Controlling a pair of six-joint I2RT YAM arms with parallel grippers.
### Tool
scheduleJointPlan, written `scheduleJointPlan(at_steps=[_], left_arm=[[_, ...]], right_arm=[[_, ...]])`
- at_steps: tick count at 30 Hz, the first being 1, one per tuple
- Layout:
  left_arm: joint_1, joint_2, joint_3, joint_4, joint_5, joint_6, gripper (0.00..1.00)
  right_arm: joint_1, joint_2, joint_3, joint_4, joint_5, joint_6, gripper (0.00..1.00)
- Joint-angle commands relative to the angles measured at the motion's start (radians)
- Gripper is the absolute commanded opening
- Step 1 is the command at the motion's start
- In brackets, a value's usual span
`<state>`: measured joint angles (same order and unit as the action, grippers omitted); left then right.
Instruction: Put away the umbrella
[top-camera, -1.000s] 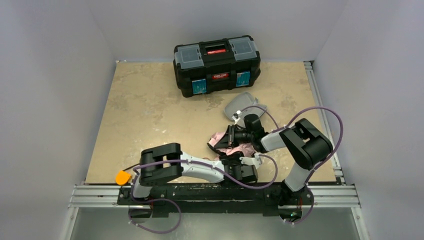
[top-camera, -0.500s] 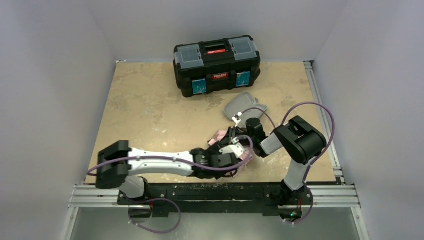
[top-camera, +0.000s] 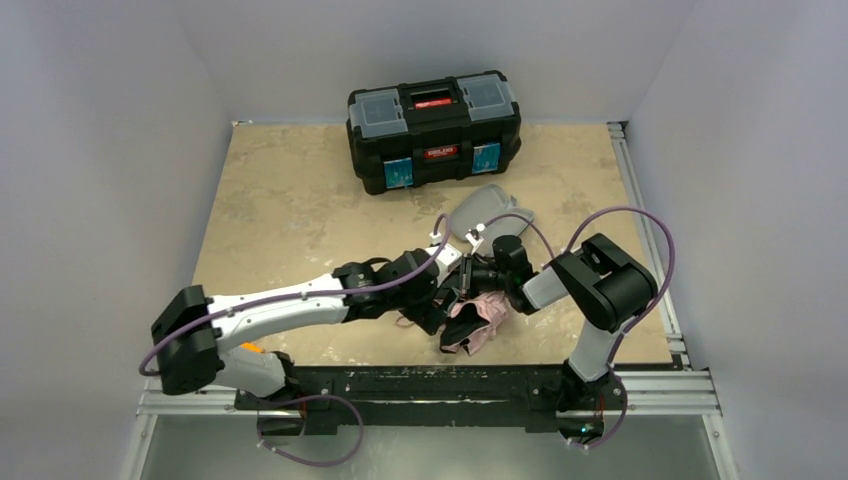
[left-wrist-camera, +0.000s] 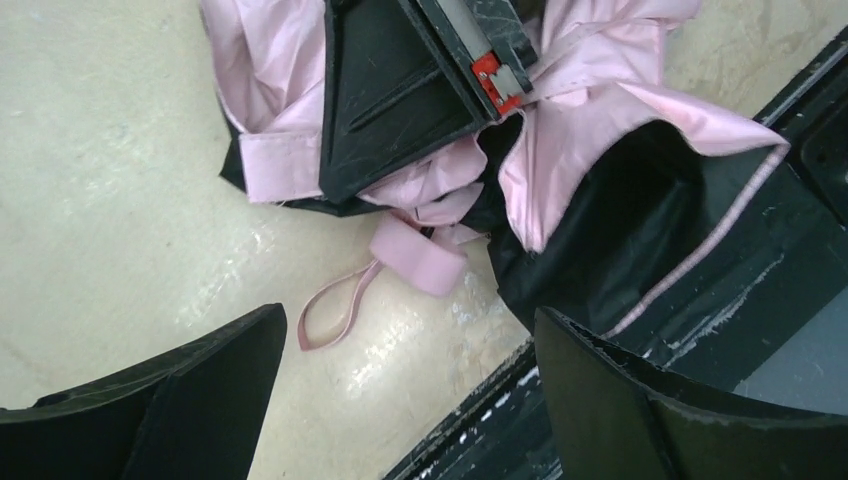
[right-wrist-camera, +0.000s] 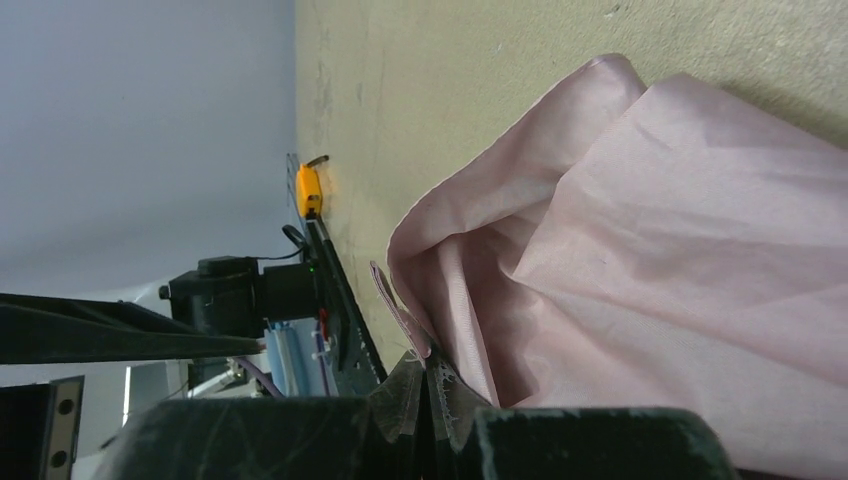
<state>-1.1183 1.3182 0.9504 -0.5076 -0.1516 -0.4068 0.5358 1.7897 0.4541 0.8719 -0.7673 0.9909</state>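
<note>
Pinches fabric of the umbrella (top-camera: 478, 322), crumpled at the near edge of the table (top-camera: 300, 200), in the clenched right claw (right-wrist-camera: 425, 388). Holds the left claw (left-wrist-camera: 410, 335) released, spread wide just above the strap (left-wrist-camera: 340, 305).

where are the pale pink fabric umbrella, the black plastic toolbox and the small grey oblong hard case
pale pink fabric umbrella (top-camera: 487, 312): top view, bunched canopy
black plastic toolbox (top-camera: 433, 130): top view, middle of lid
small grey oblong hard case (top-camera: 475, 208): top view, its shell

You see pale grey walls (top-camera: 100, 120) on three sides, a mottled beige tabletop (top-camera: 290, 200) between them, aluminium rails (top-camera: 690, 392) along its near and right edges.
</note>
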Motion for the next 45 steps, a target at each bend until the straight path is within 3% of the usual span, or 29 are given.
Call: scheduleJointPlan(at_steps=[1, 6, 12, 15, 17, 21, 22, 23, 36, 40, 45], left_arm=[[0.074, 0.125, 0.018, 0.173, 0.132, 0.064, 0.94], [0.097, 0.291, 0.032, 0.271, 0.199, 0.095, 1.0], [0.094, 0.431, -0.011, 0.42, 0.24, 0.124, 1.0], [0.073, 0.466, -0.033, 0.479, 0.194, 0.137, 0.98], [0.057, 0.482, -0.04, 0.492, 0.16, 0.143, 0.82], [0.022, 0.486, -0.04, 0.474, 0.103, 0.153, 0.27], [0.006, 0.482, -0.036, 0.453, 0.072, 0.154, 0.05], [-0.012, 0.481, -0.03, 0.429, 0.039, 0.154, 0.0], [-0.232, 0.491, 0.053, 0.209, -0.412, 0.073, 0.0], [-0.254, 0.476, 0.057, 0.203, -0.428, 0.049, 0.0], [-0.253, 0.385, -0.024, 0.301, -0.344, 0.029, 0.0]], right_arm=[[-0.01, -0.023, -0.005, -0.099, 0.058, -0.066, 0.0], [-0.01, -0.05, 0.003, -0.125, 0.057, -0.069, 0.0], [-0.01, -0.062, 0.004, -0.13, 0.056, -0.062, 0.0], [-0.01, -0.068, 0.009, -0.138, 0.056, -0.063, 0.0], [-0.01, -0.072, 0.012, -0.144, 0.053, -0.061, 0.0], [-0.011, -0.099, 0.034, -0.185, 0.051, -0.064, 0.0], [-0.014, -0.11, 0.046, -0.206, 0.053, -0.067, 0.0], [-0.018, -0.123, 0.062, -0.229, 0.054, -0.072, 0.0], [-0.051, -0.242, 0.36, -0.512, 0.071, -0.12, 0.0], [-0.06, -0.24, 0.406, -0.531, 0.071, -0.124, 0.0], [-0.089, -0.239, 0.433, -0.547, 0.064, -0.132, 0.0]])
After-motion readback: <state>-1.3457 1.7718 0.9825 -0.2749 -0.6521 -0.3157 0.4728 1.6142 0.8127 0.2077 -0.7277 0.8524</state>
